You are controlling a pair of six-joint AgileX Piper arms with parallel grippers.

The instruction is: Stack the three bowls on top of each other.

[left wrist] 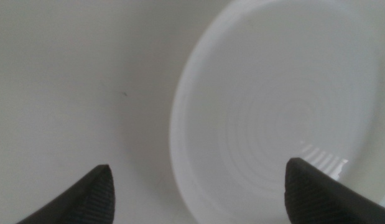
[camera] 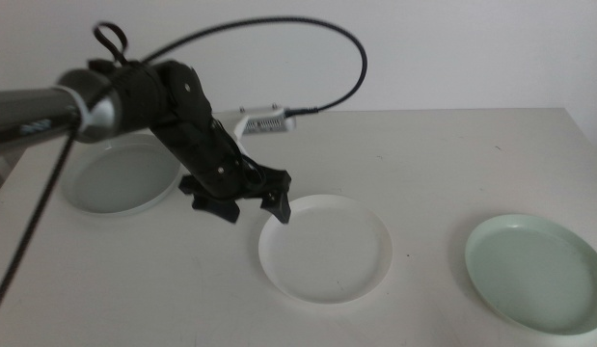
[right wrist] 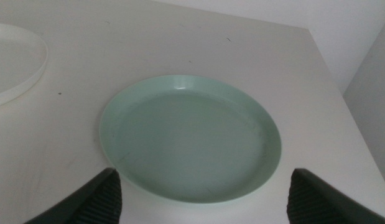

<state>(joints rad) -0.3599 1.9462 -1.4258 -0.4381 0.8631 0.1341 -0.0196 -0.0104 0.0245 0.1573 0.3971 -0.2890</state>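
Middle view: left tool [camera: 252,206] sits low at the far-left rim of the white bowl [camera: 325,249], mid-counter [camera: 423,154]; grey-blue bowl [camera: 120,178] lies behind the arm at left, mint bowl [camera: 535,271] far right. Left wrist view: jaws wide, straddling the white bowl's [left wrist: 273,106] rim, one over its floor, one over bare counter. Right wrist view: right tool [right wrist: 201,199] wide, hovering short of the mint bowl [right wrist: 189,137]. Bowls are round and upright; no long axis.

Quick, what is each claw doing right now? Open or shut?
Left claw: open, holding nothing, its jaws either side of the white bowl's rim.
Right claw: open, holding nothing, in front of the mint green bowl.
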